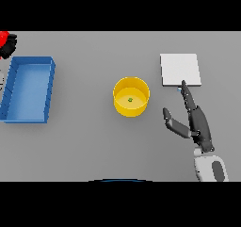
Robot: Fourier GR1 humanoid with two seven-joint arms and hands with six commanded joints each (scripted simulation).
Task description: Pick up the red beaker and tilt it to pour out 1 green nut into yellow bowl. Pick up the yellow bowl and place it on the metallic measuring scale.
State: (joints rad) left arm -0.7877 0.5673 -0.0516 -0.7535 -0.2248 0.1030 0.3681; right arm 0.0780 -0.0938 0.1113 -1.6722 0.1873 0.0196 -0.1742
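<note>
Pour looks done: one green nut (130,100) sits at the bottom of the yellow bowl (131,96), centre of the frame. So you're on the second step, getting the bowl onto the scale.

Right hand (196,122) is at lower right of the frame, fingers (187,95) straight and open, thumb splayed toward the bowl, holding nothing. Fingertips reach the lower edge of the metallic measuring scale (180,69), the pale square plate at upper right. The bowl is to the left of the hand, apart from it, and just left of and slightly below the scale.

Left hand (9,46) is only partly visible at the far upper left edge, next to the red beaker (4,37); can't tell what its fingers are doing. The blue bin (28,89) at left is irrelevant, stay out of it.

How I'd run it:
- Pull the right hand back off the scale first, then swing left to the bowl.
- Grip the near right rim, thumb one side of the wall, fingers the other.
- Lift straight, keep it level so the nut stays in.
- Short move up and right, set it down centred on the plate, then release.

Risk: shoving the bowl sideways before the fingers close.
</note>
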